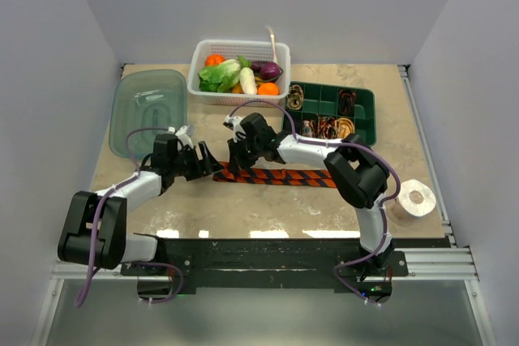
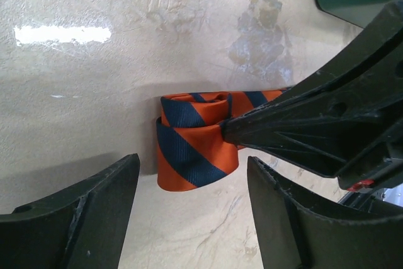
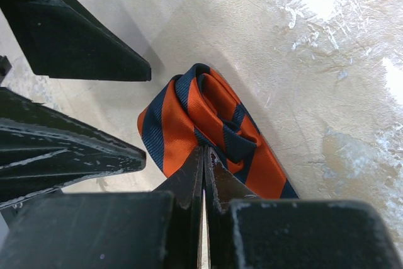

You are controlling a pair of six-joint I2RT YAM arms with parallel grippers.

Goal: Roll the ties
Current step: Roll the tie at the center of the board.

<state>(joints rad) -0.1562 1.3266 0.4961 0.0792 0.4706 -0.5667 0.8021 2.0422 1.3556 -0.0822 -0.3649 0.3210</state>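
Here, from left to right in the top view: one translucent green lid (image 1: 148, 111) lies at the table's far left. The left arm (image 1: 122, 200) rises from its base at the near left edge and reaches right toward the table's middle, wrist low. The left gripper (image 1: 209, 166) stands wide; in the left wrist view its two fingers (image 2: 69, 218) flank the rolled end without touching it. One white basket (image 1: 239, 96) of vegetables sits at the far edge, just right of the lid.

One striped tie (image 1: 280, 176), orange with dark diagonal bands, lies flat on the table's middle, running left to right. Its left end is turned up into a short loose roll (image 2: 192, 149), which rests between the two grippers. The right gripper (image 1: 233, 166) is closed, fingers pressed together to a thin slit, their tips pinching the fabric at the roll's centre (image 3: 203, 155).

One green tray (image 1: 324, 101) with several compartments stands right of the basket, behind the tie. It holds brown and tan coiled ties (image 1: 327, 127), about five, though the exact count cannot be told. The right arm (image 1: 357, 176) rises from the near right edge, bends at a raised elbow, and stretches left over the tie to the rolled end. One white tape roll (image 1: 415, 198) rests at the far right, well apart from the tie
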